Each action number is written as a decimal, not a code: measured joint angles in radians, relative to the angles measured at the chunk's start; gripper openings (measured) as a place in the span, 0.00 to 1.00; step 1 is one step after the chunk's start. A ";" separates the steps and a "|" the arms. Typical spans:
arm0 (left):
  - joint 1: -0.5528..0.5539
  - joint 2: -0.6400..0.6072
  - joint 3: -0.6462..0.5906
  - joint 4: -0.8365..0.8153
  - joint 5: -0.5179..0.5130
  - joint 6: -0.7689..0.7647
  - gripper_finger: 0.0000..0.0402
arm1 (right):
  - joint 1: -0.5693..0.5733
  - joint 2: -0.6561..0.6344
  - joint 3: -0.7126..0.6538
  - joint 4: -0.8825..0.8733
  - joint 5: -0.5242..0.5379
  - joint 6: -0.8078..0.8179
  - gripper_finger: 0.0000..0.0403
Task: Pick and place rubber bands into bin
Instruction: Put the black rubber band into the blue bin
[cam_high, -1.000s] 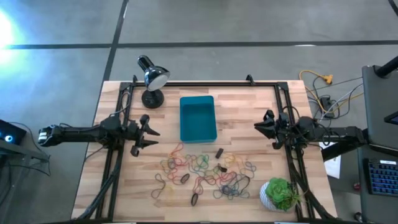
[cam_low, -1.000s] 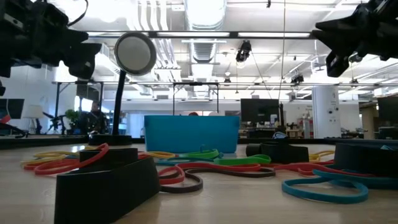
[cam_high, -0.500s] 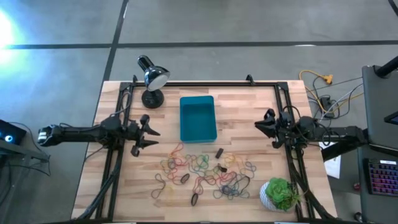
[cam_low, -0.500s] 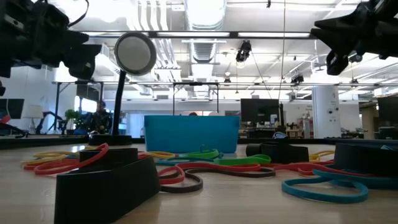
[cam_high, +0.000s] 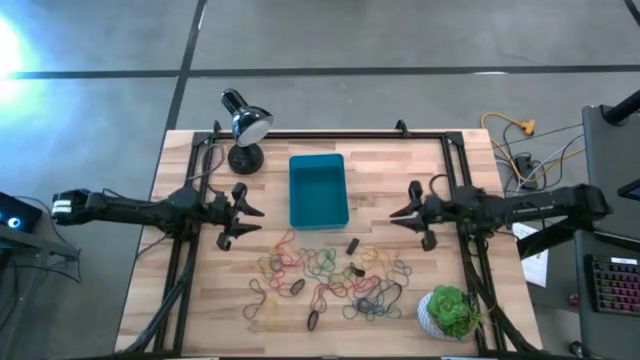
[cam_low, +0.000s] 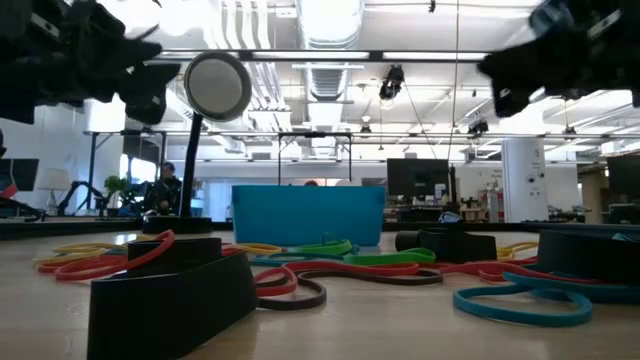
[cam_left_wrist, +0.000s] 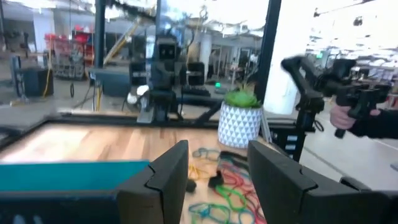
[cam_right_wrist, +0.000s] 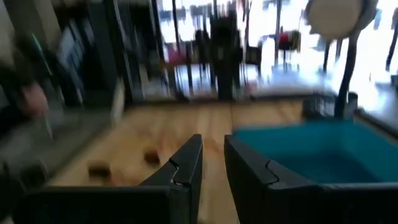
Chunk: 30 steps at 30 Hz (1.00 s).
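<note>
Many coloured rubber bands (cam_high: 330, 280) lie loose on the wooden table, toward its near edge. The teal bin (cam_high: 318, 190) stands just beyond them, mid-table. My left gripper (cam_high: 258, 220) hovers open at the bin's left, pointing level toward the middle; its fingers (cam_left_wrist: 217, 162) have nothing between them. My right gripper (cam_high: 398, 218) hovers at the bin's right, pointing level toward the bin (cam_right_wrist: 311, 155). A narrow gap shows between its fingers (cam_right_wrist: 213, 155), and nothing is in it. In the low view both grippers hang well above the bands (cam_low: 330, 262).
A black desk lamp (cam_high: 245, 125) stands at the far left corner. A green plant in a white pot (cam_high: 450, 312) sits at the near right. Small dark blocks (cam_high: 352, 246) lie among the bands. Black frame rails (cam_high: 190, 260) run along the table's sides.
My right gripper has gone toward the table's left, nearer the bin, rolling as it went; its finger gap looks unchanged. The bands and the bin have stayed put.
</note>
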 joint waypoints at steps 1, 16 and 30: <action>0.000 0.027 0.000 0.011 -0.002 -0.004 0.38 | 0.000 0.038 0.034 -0.067 0.009 -0.015 0.16; -0.006 0.308 0.215 -0.092 0.097 0.086 0.38 | 0.002 0.386 0.508 -0.641 0.024 -0.157 0.35; -0.149 0.296 0.701 -0.975 -0.049 0.125 0.38 | 0.002 0.442 0.566 -0.756 0.025 -0.162 0.37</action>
